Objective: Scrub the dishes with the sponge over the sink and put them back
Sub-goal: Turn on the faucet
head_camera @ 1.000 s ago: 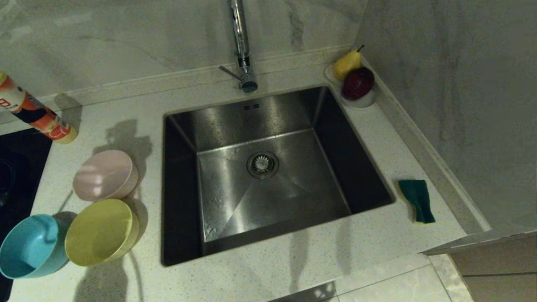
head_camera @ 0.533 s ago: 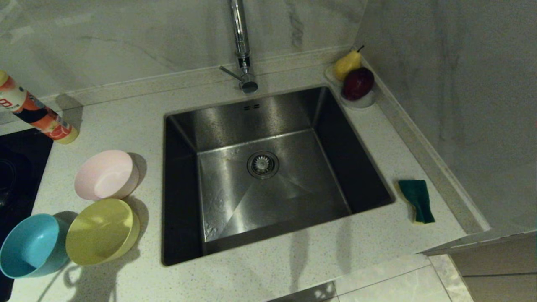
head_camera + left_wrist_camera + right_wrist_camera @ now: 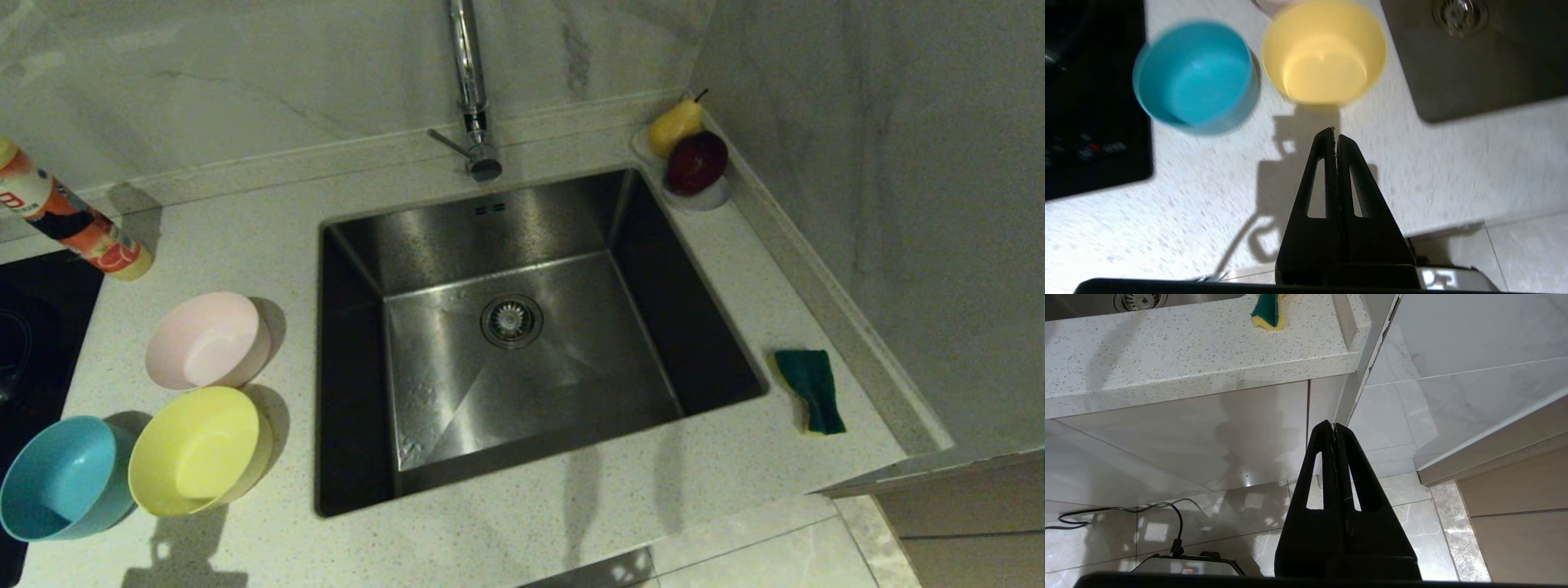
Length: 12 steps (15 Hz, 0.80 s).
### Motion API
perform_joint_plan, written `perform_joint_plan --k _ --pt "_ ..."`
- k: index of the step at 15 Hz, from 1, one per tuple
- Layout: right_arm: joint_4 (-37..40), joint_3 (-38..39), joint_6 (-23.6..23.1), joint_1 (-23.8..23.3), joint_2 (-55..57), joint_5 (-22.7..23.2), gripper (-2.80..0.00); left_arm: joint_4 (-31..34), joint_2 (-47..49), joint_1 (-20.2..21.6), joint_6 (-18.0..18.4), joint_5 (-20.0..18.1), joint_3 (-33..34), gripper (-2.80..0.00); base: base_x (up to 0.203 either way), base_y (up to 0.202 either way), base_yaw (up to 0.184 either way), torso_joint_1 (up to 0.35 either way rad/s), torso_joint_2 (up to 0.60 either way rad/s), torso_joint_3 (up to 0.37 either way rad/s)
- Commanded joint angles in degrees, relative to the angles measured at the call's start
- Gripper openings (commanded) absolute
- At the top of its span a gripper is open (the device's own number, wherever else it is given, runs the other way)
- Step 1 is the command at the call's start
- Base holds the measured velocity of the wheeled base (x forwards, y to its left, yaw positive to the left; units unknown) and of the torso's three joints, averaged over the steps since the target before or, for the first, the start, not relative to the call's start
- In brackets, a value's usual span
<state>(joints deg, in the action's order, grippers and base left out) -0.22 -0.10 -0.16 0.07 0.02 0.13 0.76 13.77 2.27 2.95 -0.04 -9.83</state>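
Three bowls stand upright on the counter left of the sink: pink bowl, yellow bowl and blue bowl. The green-and-yellow sponge lies on the counter right of the sink. My left gripper is shut and empty, above the counter's front strip, nearer me than the yellow bowl and the blue bowl. My right gripper is shut and empty, hanging below the counter edge over the floor; the sponge shows above it on the counter. Neither gripper shows in the head view.
A tap stands behind the sink. A white dish with a pear and a dark red fruit sits in the back right corner. An orange bottle leans at the far left above a black hob. A wall runs along the right.
The arm's shadow has slid off the pink and yellow bowls toward the counter's front edge, and both bowls now look brighter. Bowls and sponge have stayed put.
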Motion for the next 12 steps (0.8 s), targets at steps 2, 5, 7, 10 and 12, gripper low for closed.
perform_joint_plan --k 2,5,7,10,12 --pt "-0.04 0.01 -0.02 0.01 -0.02 0.04 -2.80 0.30 -10.01 -2.01 1.01 0.21 4.84 -2.80 0.000 0.000 0.000 0.000 0.00 0.000" --pt "-0.04 0.01 -0.02 0.01 -0.02 0.04 -2.80 0.20 -13.85 -2.40 2.38 0.22 8.31 -2.80 0.000 0.000 0.000 0.000 0.00 0.000" --pt "-0.04 0.01 -0.02 0.01 -0.02 0.04 -2.80 -0.23 -13.77 -2.45 2.04 0.04 9.92 -2.80 0.000 0.000 0.000 0.000 0.00 0.000" --pt "-0.04 0.01 -0.02 0.01 -0.02 0.04 -2.80 -0.60 -13.69 -2.45 2.22 0.12 10.15 -2.80 0.000 0.000 0.000 0.000 0.00 0.000" --pt "-0.04 0.01 -0.02 0.01 -0.02 0.04 -2.80 -0.93 -13.69 -2.45 2.06 0.21 10.27 -2.80 0.000 0.000 0.000 0.000 0.00 0.000"
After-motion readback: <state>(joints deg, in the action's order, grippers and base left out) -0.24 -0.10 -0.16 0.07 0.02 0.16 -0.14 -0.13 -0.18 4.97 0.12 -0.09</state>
